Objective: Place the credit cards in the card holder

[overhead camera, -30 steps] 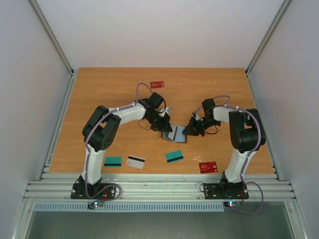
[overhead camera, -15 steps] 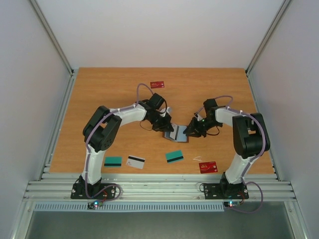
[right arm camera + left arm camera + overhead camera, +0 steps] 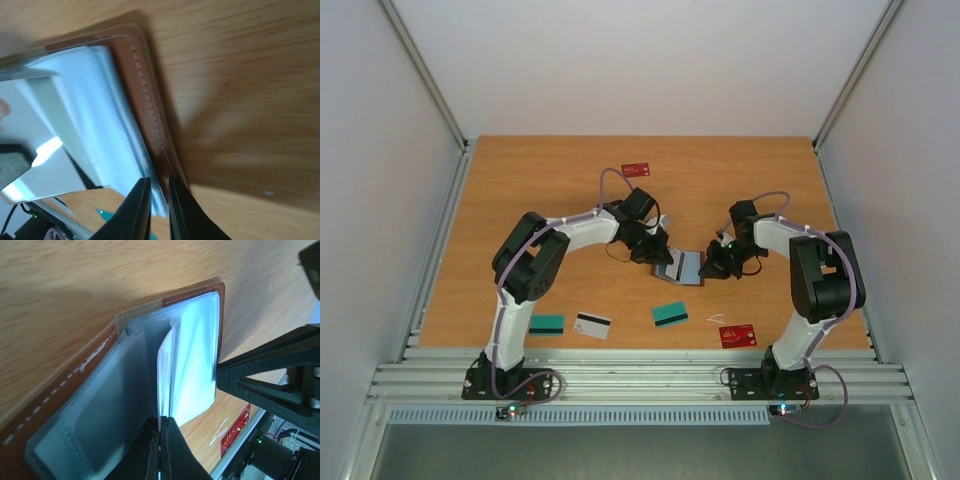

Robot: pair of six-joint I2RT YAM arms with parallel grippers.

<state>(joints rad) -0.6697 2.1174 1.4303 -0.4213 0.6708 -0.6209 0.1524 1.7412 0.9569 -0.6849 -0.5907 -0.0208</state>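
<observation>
From above, the card holder (image 3: 682, 267) is seen lying open at the middle of the worktop (image 3: 520, 200), flanked closely by the left end effector (image 3: 660, 256) and the right end effector (image 3: 712, 268). Five cards are spread well apart from it: a far red card (image 3: 636, 169), a near red card (image 3: 737, 335), a left teal card (image 3: 547, 324), a right teal card (image 3: 670, 314) and a white card with a black stripe (image 3: 592, 324). At the left wrist, the left end effector (image 3: 161, 442) is clamped on a second white card with a black stripe at the holder, and the right arm's black frame (image 3: 280, 372) crowds the opening. White print on the near red card (image 3: 239, 426) cannot be read. At the right wrist, the right end effector (image 3: 159, 200) is pinched narrowly on the holder's stitched brown edge.
</observation>
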